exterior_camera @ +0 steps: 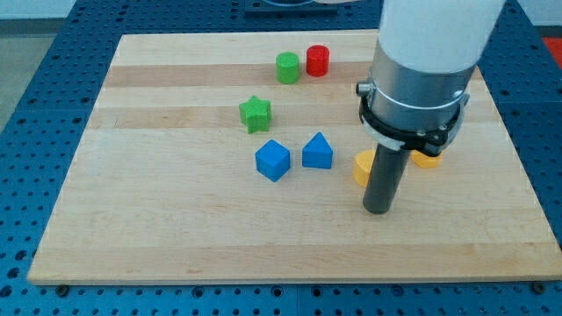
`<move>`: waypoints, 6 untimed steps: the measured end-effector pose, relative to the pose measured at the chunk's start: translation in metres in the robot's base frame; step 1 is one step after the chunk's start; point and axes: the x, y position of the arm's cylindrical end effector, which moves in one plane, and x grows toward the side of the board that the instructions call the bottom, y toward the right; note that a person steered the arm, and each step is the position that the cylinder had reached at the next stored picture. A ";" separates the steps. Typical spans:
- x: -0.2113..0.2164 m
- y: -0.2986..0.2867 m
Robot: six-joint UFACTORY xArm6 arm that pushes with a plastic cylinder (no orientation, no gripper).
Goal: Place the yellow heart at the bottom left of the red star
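Observation:
My tip [378, 210] rests on the wooden board [176, 219], right of the middle. A yellow block [362, 167] sits just to the upper left of the tip, partly hidden behind the rod, and looks close to or touching it. A second yellow block [428, 161] peeks out under the arm's collar on the right. I cannot make out the shape of either yellow block. No red star shows; the arm's wide body hides the board's upper right part.
A red cylinder [317, 61] and a green cylinder [287, 68] stand side by side near the top edge. A green star [255, 114] lies below them. A blue cube [272, 161] and a blue triangular block [317, 152] sit left of my tip.

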 end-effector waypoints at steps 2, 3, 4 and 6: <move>-0.039 0.000; -0.062 0.000; -0.065 0.000; -0.006 0.026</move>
